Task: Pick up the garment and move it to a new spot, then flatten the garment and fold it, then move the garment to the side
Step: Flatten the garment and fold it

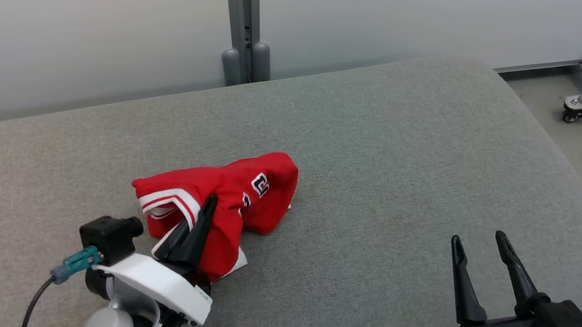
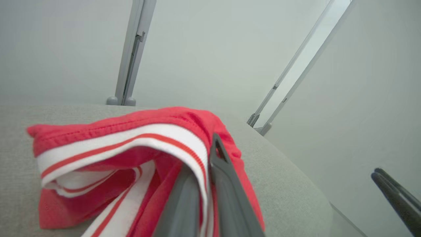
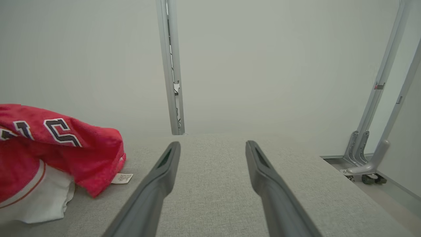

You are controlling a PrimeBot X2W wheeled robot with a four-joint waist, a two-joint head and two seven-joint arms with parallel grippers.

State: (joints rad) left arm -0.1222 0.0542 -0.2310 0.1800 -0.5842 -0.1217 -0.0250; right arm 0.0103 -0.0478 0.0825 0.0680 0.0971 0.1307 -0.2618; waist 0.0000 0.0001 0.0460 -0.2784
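Soft, even, bright light with no glare; a faint shadow lies under the red jersey. The left wrist view slightly blurs its nearest fingers.

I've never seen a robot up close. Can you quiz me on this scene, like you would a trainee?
1. True or false: the right gripper is holding the red garment.
2. The left gripper is: A) open above the garment; B) shut on the garment's striped edge; C) resting on the floor.
3. Fill in: the garment sits bunched on a ____ padded surface.
Key: 1 false (it is open and empty); 2 B; 3 grey.
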